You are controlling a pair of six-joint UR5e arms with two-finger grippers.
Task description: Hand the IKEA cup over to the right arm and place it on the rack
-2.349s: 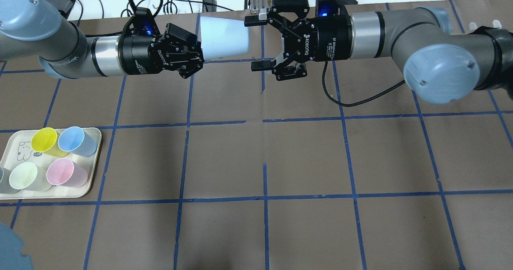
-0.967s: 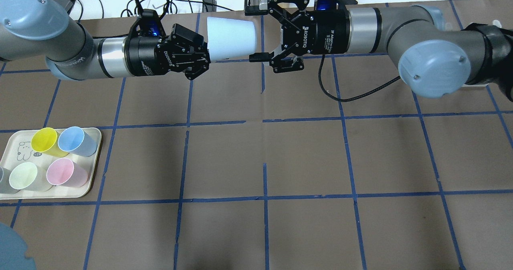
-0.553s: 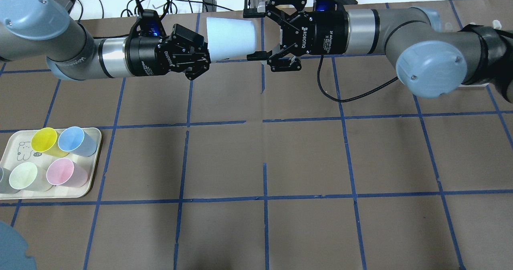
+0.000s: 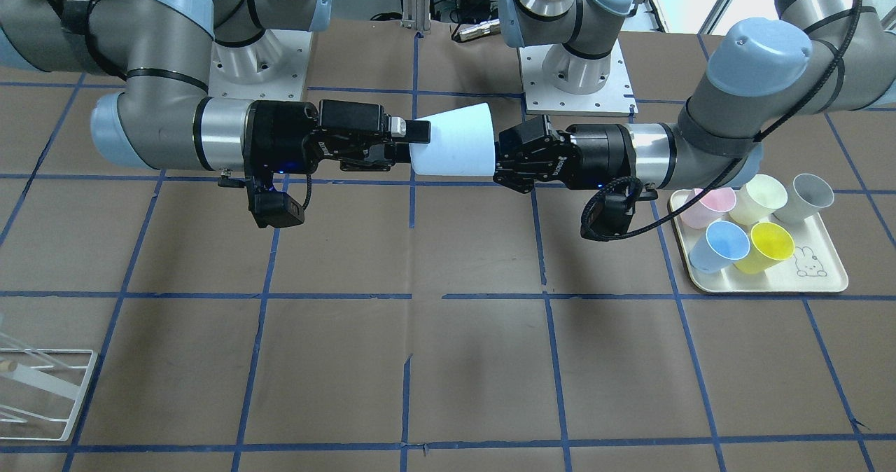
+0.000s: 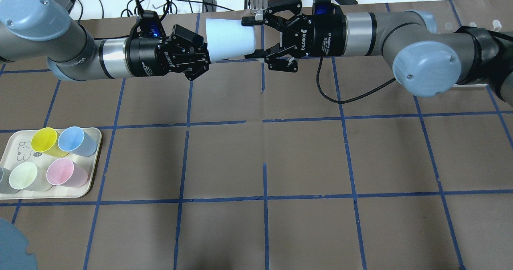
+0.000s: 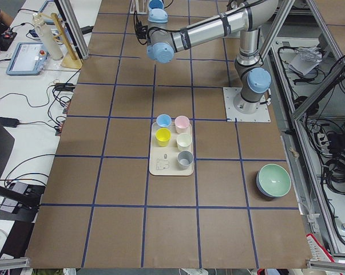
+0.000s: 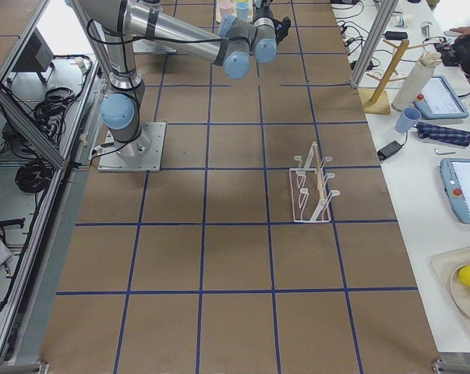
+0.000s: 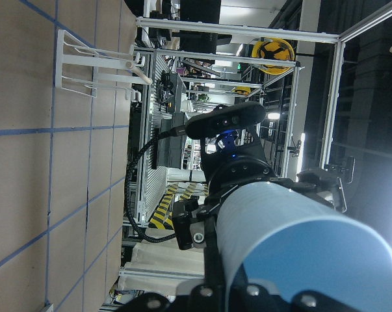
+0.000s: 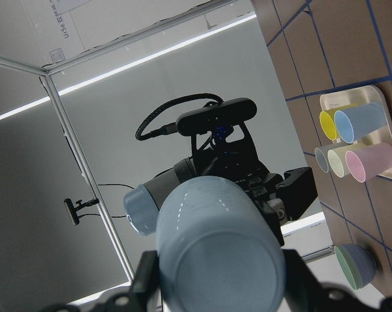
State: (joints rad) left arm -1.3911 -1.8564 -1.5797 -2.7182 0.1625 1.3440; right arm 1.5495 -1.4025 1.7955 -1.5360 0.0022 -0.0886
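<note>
Two grippers meet nose to nose above the table, one cup between them. Starting out left, well apart from the left jaws, the cream tray (image 5: 14, 150) holds a yellow cup (image 5: 44, 140), a second blue cup (image 5: 74, 140) and a pink cup (image 5: 64, 174), all upright.

On to the left gripper (image 5: 202, 57): it is clamped on the wide rim end of the IKEA cup (image 5: 231, 39). The cup lies on its side in the air, base pointing away from those jaws.

Straight across, the right gripper (image 5: 250, 38) faces it with jaws parted. One finger sits either side of the cup's narrow base end, very close to the wall. Whether the pads touch, I cannot tell.

Behind those jaws the right arm (image 5: 360, 29) stretches back level. The rack (image 7: 318, 183) stands on the table, well apart from both pairs of jaws.
</note>
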